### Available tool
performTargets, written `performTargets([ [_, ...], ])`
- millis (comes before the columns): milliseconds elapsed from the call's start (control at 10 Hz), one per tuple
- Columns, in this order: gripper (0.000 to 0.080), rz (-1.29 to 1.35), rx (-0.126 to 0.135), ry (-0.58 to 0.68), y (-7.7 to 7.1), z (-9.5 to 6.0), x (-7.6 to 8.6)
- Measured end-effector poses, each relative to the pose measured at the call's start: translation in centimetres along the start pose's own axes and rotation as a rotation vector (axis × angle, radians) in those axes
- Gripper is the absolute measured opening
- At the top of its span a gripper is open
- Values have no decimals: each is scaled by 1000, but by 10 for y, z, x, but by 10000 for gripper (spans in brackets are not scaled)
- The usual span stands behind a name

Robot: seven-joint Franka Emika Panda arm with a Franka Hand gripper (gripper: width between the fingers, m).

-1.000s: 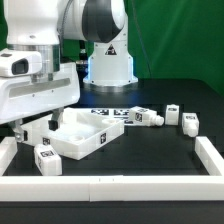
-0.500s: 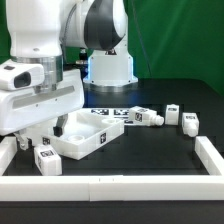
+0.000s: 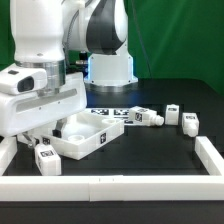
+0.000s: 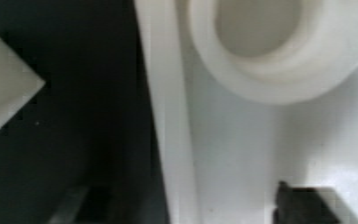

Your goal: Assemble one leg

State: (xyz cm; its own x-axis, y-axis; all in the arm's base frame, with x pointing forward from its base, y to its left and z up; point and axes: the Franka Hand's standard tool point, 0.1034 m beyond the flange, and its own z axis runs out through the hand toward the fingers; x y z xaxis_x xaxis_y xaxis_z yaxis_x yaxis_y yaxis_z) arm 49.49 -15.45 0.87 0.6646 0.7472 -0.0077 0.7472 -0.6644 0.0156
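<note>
The white tray-like tabletop lies at the exterior view's left. My gripper is down at its left corner. In the wrist view the gripper is open, with the tabletop's wall between the two dark fingertips; a round hole shows beyond it. One leg stands in front of the tabletop, just below the gripper. Three more legs lie at the right: one by the marker board, one and one farther right.
The marker board lies behind the tabletop. A white rail borders the front of the table, with side rails at the left and the right. The robot's base stands at the back.
The gripper has come down and a little toward the exterior view's right, onto the tabletop's left corner. The tabletop and the legs have not moved.
</note>
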Motion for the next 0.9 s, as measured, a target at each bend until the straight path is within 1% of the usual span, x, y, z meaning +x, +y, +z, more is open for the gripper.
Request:
performTargets([
  [100, 311, 0, 0, 0, 0, 0, 0],
  [200, 137, 0, 0, 0, 0, 0, 0],
  [300, 137, 3, 0, 0, 0, 0, 0],
  [400, 52, 48, -6, 3, 0, -1, 1],
  [500, 52, 138, -20, 9, -3, -6, 4],
  [600, 52, 233, -12, 9, -7, -11, 10],
  [700, 52, 352, 18, 0, -13, -16, 24],
  [800, 52, 468, 31, -4, -21, -22, 42],
  [900, 52, 558, 36, -8, -30, -23, 62],
])
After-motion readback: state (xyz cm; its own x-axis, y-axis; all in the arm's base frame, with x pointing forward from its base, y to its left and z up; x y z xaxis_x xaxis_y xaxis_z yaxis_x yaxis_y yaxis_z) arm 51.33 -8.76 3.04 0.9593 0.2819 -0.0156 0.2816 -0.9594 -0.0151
